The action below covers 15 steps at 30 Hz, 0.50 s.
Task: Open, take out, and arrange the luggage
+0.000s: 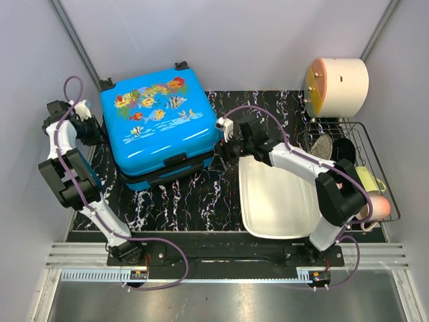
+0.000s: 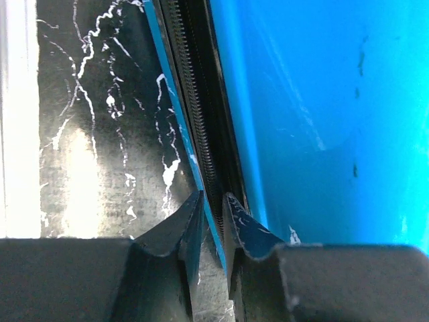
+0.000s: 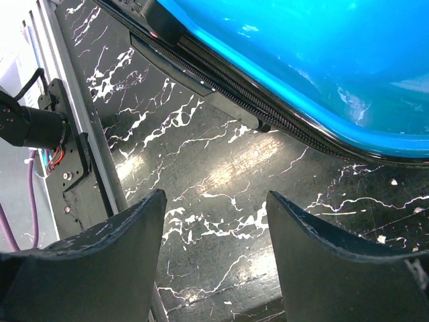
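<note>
Luggage (image 1: 161, 124) lying flat, left gripper (image 2: 213, 198) pinching its side seam, right gripper (image 3: 214, 194) low beside it, open and empty

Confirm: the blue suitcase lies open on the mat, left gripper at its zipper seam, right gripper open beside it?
No: the suitcase is closed, as the top view shows. The left gripper is at its zipper seam, the right gripper open beside it.

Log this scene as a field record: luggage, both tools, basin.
luggage: closed, lying flat on the mat, fish print up
left tool: at the luggage's left side, jaws narrow, pinching the zipper edge
right tool: open, over the mat by the luggage's right side, holding nothing
basin: white, right of the luggage
</note>
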Motion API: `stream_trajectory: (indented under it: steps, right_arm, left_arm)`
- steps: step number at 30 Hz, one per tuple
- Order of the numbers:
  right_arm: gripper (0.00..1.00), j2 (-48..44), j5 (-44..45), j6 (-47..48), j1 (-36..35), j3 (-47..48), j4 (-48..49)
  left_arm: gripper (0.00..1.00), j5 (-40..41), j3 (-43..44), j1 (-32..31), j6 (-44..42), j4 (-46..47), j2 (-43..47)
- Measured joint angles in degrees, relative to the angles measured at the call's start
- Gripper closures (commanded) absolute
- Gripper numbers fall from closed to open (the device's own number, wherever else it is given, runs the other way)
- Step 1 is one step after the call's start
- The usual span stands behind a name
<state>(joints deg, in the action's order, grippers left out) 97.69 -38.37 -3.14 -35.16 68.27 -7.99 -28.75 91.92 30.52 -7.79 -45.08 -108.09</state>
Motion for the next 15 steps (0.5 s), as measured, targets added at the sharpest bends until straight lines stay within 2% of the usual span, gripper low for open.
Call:
stream_trajectory:
  steps: [3,6,9,11,15]
  right_arm:
    - [0.30,0.26,0.04,-0.66,-0.11,0.00,0.15]
    - [0.30,1.20,0.50,-1.49,-0.20,0.00,0.87]
    - [0.31,2.38,1.99,-2.21,-0.33,-0.04,1.33]
    - [0.32,2.91,3.08,-2.36,-0.37,-0.04,1.36]
    - [0.35,5.07,6.49,-2.60,-0.39,0.68,1.31]
  left_arm:
    - [0.83,0.33,-0.17,-0.15,-0.33,0.15,-0.09]
    - [0.91,0.55,-2.27,-0.48,-0.81,2.12,1.18]
    - [0.91,1.18,-5.40,-0.61,-1.36,5.18,3.21]
    - [1.00,1.73,-8.24,-0.72,-1.90,8.11,5.03]
    - [1.00,2.29,-11.41,-1.03,-2.56,11.45,7.02]
